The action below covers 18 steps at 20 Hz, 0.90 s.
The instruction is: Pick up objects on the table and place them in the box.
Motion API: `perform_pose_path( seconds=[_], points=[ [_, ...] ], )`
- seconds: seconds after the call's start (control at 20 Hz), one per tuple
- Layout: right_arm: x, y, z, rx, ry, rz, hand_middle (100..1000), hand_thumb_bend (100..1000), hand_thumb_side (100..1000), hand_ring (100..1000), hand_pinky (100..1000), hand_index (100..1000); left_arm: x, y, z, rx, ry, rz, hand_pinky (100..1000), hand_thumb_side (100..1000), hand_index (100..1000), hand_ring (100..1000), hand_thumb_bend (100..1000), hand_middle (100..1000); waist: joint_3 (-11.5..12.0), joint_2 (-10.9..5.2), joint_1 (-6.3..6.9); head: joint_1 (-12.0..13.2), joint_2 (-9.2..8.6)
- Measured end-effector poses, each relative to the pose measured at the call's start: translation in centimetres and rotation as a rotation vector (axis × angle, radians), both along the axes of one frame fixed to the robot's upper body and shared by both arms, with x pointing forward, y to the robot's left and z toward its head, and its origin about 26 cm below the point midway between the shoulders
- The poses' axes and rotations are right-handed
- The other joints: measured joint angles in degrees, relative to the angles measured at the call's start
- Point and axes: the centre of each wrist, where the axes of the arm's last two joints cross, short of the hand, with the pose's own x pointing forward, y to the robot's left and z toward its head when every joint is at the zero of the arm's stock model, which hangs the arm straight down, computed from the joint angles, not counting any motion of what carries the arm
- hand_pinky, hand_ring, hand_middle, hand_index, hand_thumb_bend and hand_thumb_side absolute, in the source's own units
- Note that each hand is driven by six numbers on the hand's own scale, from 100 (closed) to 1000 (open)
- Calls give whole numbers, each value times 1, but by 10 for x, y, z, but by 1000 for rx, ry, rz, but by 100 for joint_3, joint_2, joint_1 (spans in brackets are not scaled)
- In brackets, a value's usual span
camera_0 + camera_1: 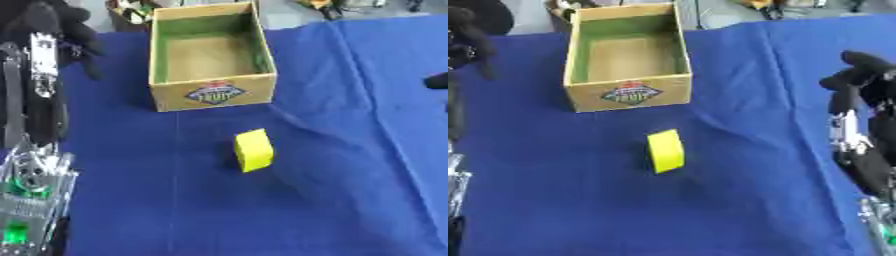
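A yellow block rests flat on the blue cloth, in the middle, a short way in front of the box. The cardboard box is open at the top, with green inner walls, a bare brown floor and a logo on its front wall; nothing shows inside it. My left hand is raised at the far left, level with the box, fingers relaxed and holding nothing. At the right edge my right hand hovers with loose fingers, well to the right of the block and apart from it.
The blue cloth covers the table, with creases running from the box toward the right. My left forearm fills the left edge. Small cluttered items lie beyond the far edge behind the box.
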Motion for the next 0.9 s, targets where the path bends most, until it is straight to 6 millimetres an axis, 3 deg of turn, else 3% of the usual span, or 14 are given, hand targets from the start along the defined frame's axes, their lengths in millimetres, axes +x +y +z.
perform_pose_path(
  seconds=[0.1,0.3,0.55,0.8,0.9],
  points=[
    [1,-4,8,-66,-10,-16,615,149,850,673,656,855,0,0,0,0,0,0,252,841,635,454,100,456,4,3,-19,-3,0],
    [5,-14,48,-397,-48,-105,723,249,1000,733,706,889,0,0,0,3,2,-1,251,842,635,454,100,456,65,-4,-81,-51,2],
    [7,-5,104,-863,-85,-260,772,280,1000,758,735,906,0,1,-2,9,13,-3,251,842,635,454,100,456,180,-50,-117,-157,25],
    [5,23,133,-1166,-49,-295,813,248,972,800,773,934,0,-1,-3,14,18,-15,252,842,635,454,100,456,259,-101,-148,-274,54],
    [4,35,140,-1276,-8,-282,830,289,937,816,785,947,-1,-1,-3,16,19,-17,252,842,635,454,100,457,292,-118,-166,-313,60]
  ],
)
